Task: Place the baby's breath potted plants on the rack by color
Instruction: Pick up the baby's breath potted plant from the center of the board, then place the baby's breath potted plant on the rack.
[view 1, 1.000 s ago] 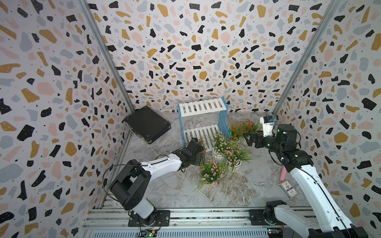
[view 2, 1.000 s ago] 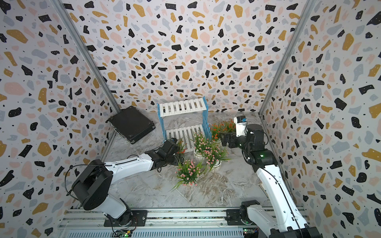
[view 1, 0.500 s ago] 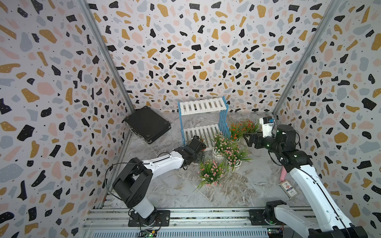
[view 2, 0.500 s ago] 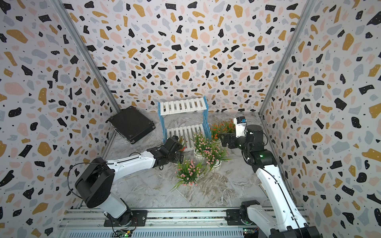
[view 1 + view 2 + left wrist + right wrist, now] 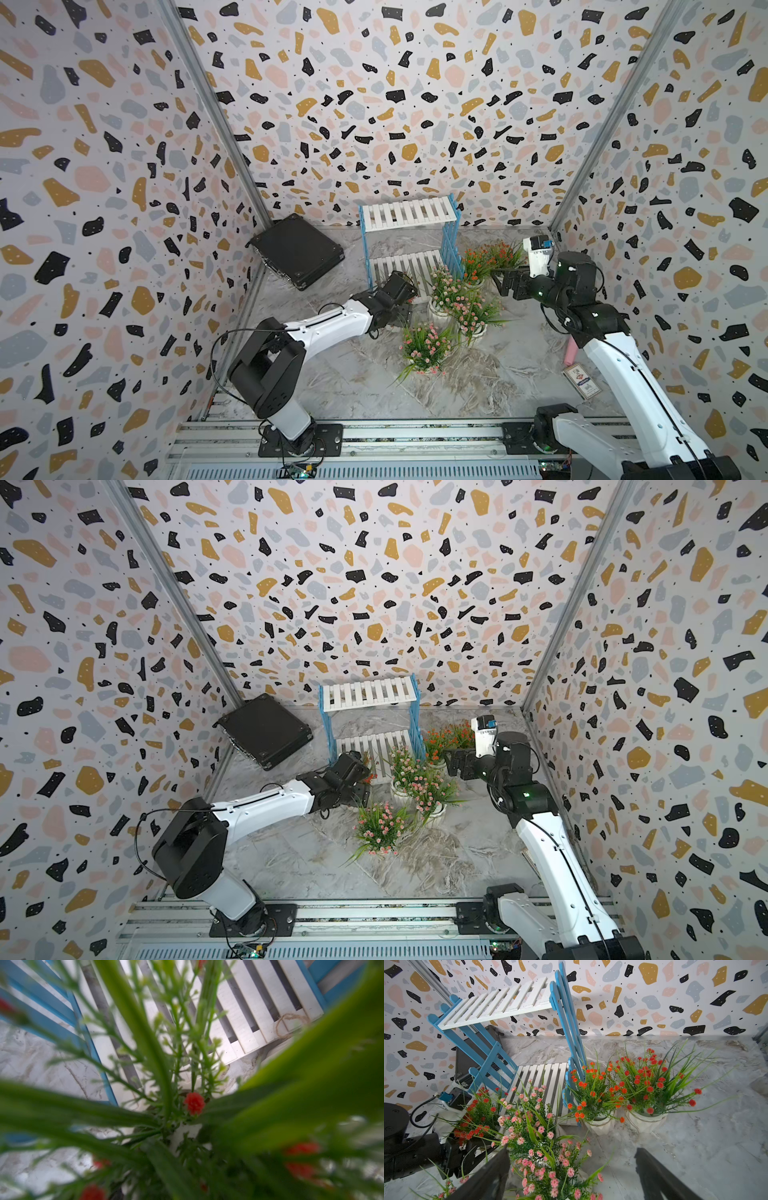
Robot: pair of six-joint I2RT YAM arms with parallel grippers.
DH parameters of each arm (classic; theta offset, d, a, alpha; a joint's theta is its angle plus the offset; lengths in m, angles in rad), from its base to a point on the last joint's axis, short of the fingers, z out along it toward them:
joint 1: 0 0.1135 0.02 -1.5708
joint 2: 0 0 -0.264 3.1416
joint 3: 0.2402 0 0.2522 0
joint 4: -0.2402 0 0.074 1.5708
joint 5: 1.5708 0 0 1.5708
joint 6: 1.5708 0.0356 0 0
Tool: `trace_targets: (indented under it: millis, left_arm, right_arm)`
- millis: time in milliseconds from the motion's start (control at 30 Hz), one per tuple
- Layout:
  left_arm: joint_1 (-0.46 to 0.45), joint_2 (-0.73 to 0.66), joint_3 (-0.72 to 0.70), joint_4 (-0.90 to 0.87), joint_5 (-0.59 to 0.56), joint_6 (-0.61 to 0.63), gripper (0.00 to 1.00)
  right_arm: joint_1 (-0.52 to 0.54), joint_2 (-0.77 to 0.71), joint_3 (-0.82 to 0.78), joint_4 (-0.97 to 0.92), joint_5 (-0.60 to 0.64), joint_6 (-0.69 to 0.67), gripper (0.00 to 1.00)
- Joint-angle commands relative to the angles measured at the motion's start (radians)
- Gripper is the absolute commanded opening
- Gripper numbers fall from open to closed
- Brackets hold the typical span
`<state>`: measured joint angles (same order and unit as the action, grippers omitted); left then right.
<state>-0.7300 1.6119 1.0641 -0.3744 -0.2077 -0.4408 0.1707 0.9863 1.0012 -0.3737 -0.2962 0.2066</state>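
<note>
left claw (image 5: pixel 401 311) reaching low, right claw (image 5: pixel 572 1152) raised, spread wide apart

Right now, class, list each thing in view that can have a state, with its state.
rack, upright, both shelves bare
black case, closed, lying flat
three pink plants, upright on the table
two orange-red plants beside rack, upright on table
third orange-red plant, at the left gripper, grip unclear
left gripper, jaw state unclear
right gripper, open, holding nothing

**A:** so where's the rack (image 5: pixel 409 214) at?
**B:** against the back wall (image 5: pixel 395 124), case (image 5: pixel 297 249) left of it. plants (image 5: pixel 446 286) all on the floor (image 5: pixel 519 374) except maybe the one at the left claw, can't tell if that's held, bunched in front of it and off its right side.
</note>
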Motion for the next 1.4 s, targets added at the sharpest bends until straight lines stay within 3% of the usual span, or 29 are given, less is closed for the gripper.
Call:
trace_targets:
  millis: [0,367,833,1367]
  left_arm:
    - [-0.008,-0.048,0.05,0.012,-0.037,0.014,0.72]
    - [-0.009,-0.054,0.139,-0.011,-0.098,0.025,0.72]
    - [-0.003,0.147,0.361,-0.004,-0.212,0.106,0.74]
    - [0.159,0.264,0.418,0.095,-0.172,0.066,0.75]
  right_arm:
    - [0.006,-0.026,0.0,0.012,0.009,0.012,0.96]
    - [0.006,-0.043,-0.007,0.012,0.023,0.011,0.96]
    - [0.006,-0.037,-0.012,0.019,0.049,-0.004,0.95]
    - [0.006,-0.009,-0.019,0.033,0.052,-0.008,0.95]
